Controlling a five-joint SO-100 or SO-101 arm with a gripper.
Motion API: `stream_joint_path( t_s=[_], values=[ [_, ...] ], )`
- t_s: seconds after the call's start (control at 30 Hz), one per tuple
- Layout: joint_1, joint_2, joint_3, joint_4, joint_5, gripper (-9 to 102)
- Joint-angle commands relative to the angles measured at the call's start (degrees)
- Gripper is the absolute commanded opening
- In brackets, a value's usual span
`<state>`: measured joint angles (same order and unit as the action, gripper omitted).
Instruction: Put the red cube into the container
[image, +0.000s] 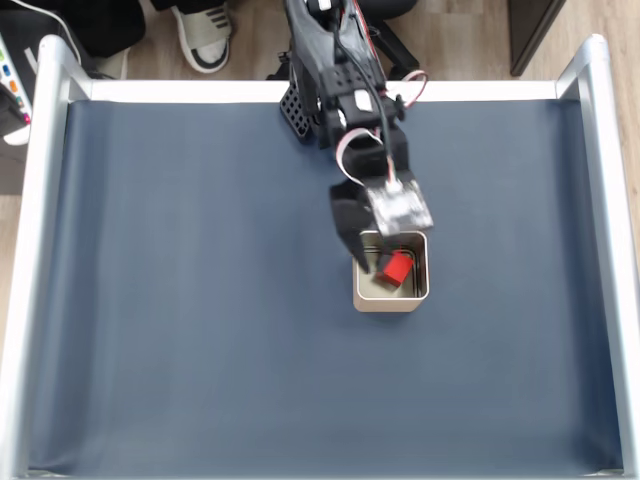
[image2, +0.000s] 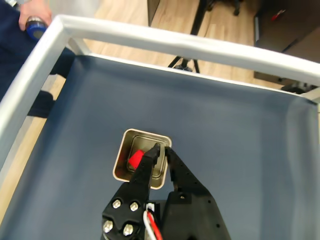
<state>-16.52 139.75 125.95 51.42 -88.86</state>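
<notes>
1. We see the blue mat (image: 200, 300) covering nearly the whole fixed view, bounded by a pale metal frame (image: 30, 250) on the left, top and right edges; in the wrist view the same frame (image2: 175, 45) runs diagonally across the upper part of the picture.
2. The black arm (image: 335, 80) comes down from the top centre of the fixed view and ends just above the middle of the frame; in the wrist view its body fills the bottom centre.
3. The container (image: 362, 295) sits slightly right of centre in the fixed view, its beige inside showing; in the wrist view it lies at centre left (image2: 122, 165), with its right part hidden by the fingers.
4. The gripper (image: 372, 255) hangs over the container's upper left corner. In the wrist view (image2: 162, 150) its fingertips stand nearly together over the tin with nothing between them; we read the claw as closed and empty.
5. The red cube (image: 397, 268) lies tilted inside the container, apart from the fingers; the wrist view shows a piece of it (image2: 135, 160) left of the fingertip.
6. In the wrist view's upper left corner we see a person's hand (image2: 34, 15); the fixed view shows a shoe (image: 205, 35) on wooden floor at the top left.
</notes>
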Motion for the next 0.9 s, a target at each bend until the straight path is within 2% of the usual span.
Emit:
stream_joint_path(
  t_s=[0.0,0.27,0.3,0.4,0.87],
  values=[
    [3.3,6.5,1.3,-0.5,-2.5,0],
    [11.2,26.6,20.3,-4.9,-5.5,0],
    [12.7,34.5,29.1,-5.7,-5.7,0],
    [12.7,40.0,34.4,-5.7,-5.1,0],
    [13.2,49.8,50.4,-7.3,-3.4,0]
  ],
)
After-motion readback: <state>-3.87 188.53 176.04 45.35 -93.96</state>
